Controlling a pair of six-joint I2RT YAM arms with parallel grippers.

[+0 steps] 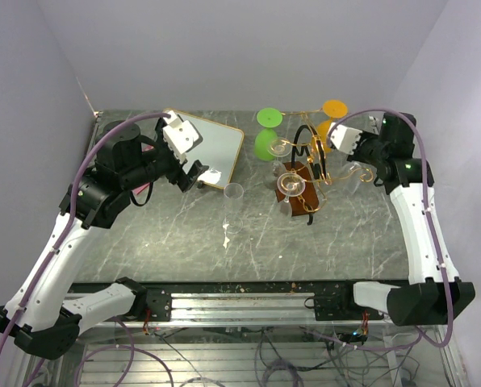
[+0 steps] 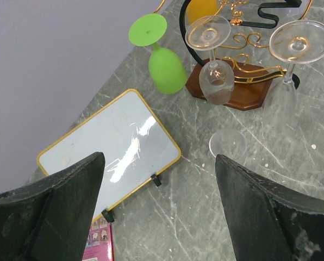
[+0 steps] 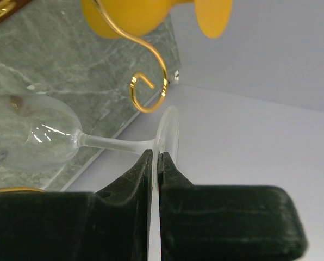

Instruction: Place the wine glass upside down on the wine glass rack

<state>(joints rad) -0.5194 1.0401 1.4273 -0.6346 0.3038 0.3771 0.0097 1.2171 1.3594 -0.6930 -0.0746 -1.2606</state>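
Pinching wine glass (image 3: pixel 39 138) foot: right end effector (image 3: pixel 155 159), beside rack (image 3: pixel 164 81) curl.

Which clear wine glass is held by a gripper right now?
The clear glass beside the orange one: the right gripper is shut on its foot. Two others hang on the rack, a fourth stands loose on the table.

We're over a grey-green marble-patterned tabletop (image 1: pixel 184 242), white veins running across it, its surface catching soft, even light. Plain pale lavender walls (image 1: pixel 248 48) close it in at the back and both sides. Along the near edge we see a silver metal rail (image 1: pixel 248 305), with tangled cables (image 1: pixel 265 355) beneath.
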